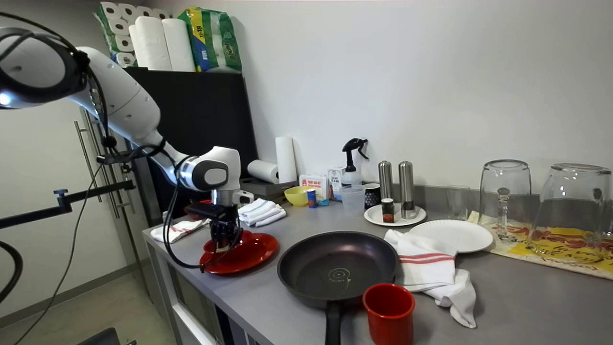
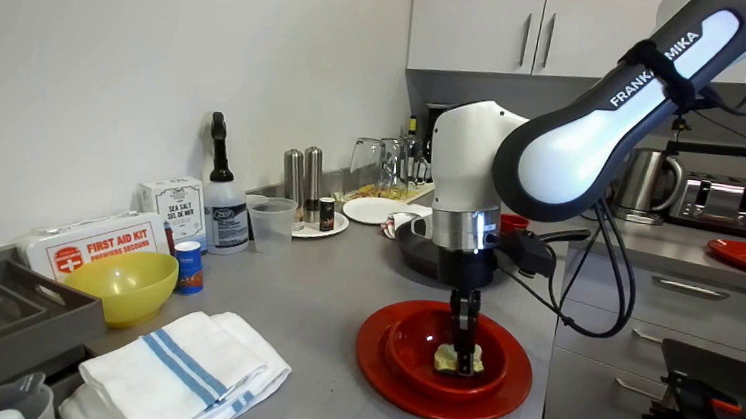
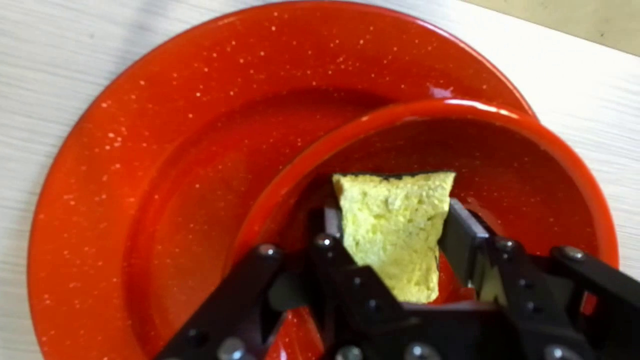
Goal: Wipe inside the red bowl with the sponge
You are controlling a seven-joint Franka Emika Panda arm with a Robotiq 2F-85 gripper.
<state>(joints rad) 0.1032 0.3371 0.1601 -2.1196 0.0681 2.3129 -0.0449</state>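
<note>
The red bowl (image 3: 520, 160) is round and deep-sided, and it stands on a wider red plate (image 3: 100, 165) near the counter's edge. Down inside the bowl is my gripper (image 3: 398, 220), shut on the sponge (image 3: 395, 240). This yellow-green block is pinched between the two fingers and looks slightly squeezed. An exterior view shows the sponge (image 2: 445, 359) low in the bowl (image 2: 411, 350), around the fingertips; whether it presses on the bottom is hard to tell. In another exterior view the arm and cables partly hide the bowl, with the gripper (image 1: 223, 243) over it.
A black frying pan (image 1: 335, 268) and a red cup (image 1: 389, 311) stand along the counter from the plate. Folded white towels (image 2: 187, 363) lie on the wall side, near a yellow bowl (image 2: 126, 281). The counter's edge (image 2: 546, 390) runs close beside the plate.
</note>
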